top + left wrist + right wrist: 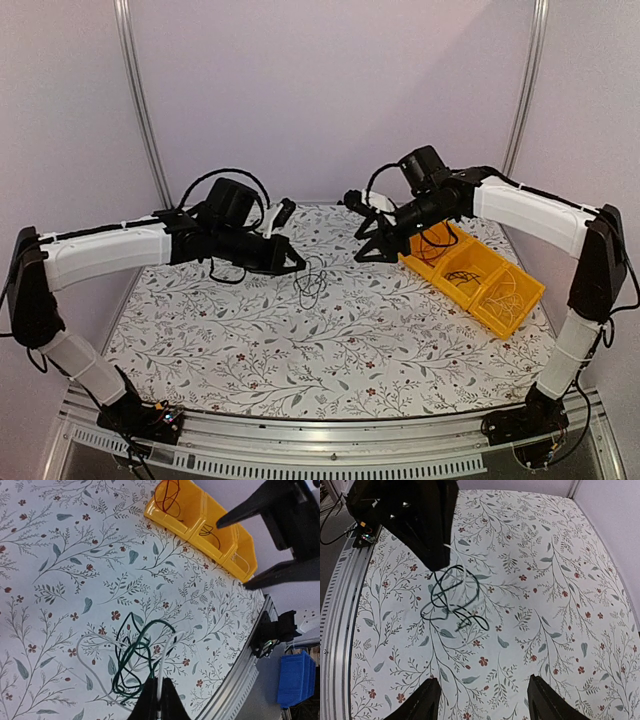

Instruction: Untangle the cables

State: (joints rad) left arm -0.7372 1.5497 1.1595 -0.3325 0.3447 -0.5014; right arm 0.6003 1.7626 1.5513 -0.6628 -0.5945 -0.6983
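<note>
The cables (pixel 312 280) hang tangled above the flowered tablecloth in the middle of the table. The clump is a dark green cable (pixel 131 655) looped through a white cable (pixel 167 652). My left gripper (pixel 159 686) is at the clump's near edge, shut on the white cable, which runs up between its fingers. In the right wrist view the clump (pixel 451 595) sits just below the left arm (pixel 415 515). My right gripper (pixel 482 690) hangs open above bare cloth, to the right of the clump, with nothing between its fingers (pixel 422 702).
A row of yellow bins (pixel 478 290) stands at the right, under the right arm. One compartment holds a red-brown wire (pixel 167 495), another a black one (pixel 210 532). The metal table edge (pixel 240 680) runs well away from the clump.
</note>
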